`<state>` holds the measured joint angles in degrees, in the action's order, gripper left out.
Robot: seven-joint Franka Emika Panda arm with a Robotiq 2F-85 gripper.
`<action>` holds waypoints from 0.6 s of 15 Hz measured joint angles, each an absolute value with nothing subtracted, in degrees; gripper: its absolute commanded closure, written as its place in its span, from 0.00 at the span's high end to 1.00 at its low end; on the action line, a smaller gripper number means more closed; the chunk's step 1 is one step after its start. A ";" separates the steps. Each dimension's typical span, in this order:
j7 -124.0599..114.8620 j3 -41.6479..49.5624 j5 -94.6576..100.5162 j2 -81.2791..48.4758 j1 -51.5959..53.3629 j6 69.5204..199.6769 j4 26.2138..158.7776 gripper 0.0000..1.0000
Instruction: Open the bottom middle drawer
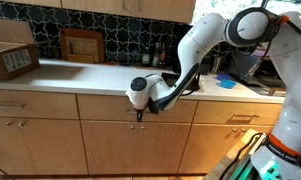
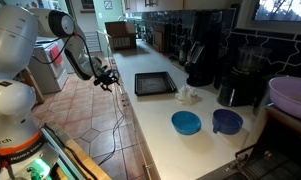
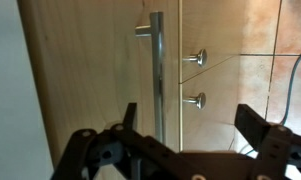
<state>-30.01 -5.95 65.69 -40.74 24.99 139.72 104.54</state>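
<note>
The top middle drawer (image 1: pixel 105 108) is a wide light-oak front just under the counter. My gripper (image 1: pixel 140 113) hangs right in front of it and covers its handle in that exterior view. In the wrist view the oak front (image 3: pixel 85 60) fills the picture and the slim silver bar handle (image 3: pixel 157 70) runs up the frame. My gripper (image 3: pixel 190 128) is open, and the bar lies between the fingertips, close to one finger. The drawer looks shut. An exterior view shows the gripper (image 2: pixel 108 78) at the counter's edge, with the drawer hidden.
Other drawers (image 1: pixel 240 118) flank it, with cabinet doors (image 1: pixel 130 150) below. Two round knobs (image 3: pixel 197 57) show beside the handle. The counter holds a cardboard box (image 1: pixel 12 58), a black tray (image 2: pixel 155 83), a blue bowl (image 2: pixel 186 122), a purple bowl (image 2: pixel 227 121) and a coffee maker (image 2: pixel 200 62).
</note>
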 measured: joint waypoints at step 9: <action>-27.55 -5.91 65.47 -47.65 23.39 139.87 97.88 1.00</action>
<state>-27.55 -5.91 65.47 -47.65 23.39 139.87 97.88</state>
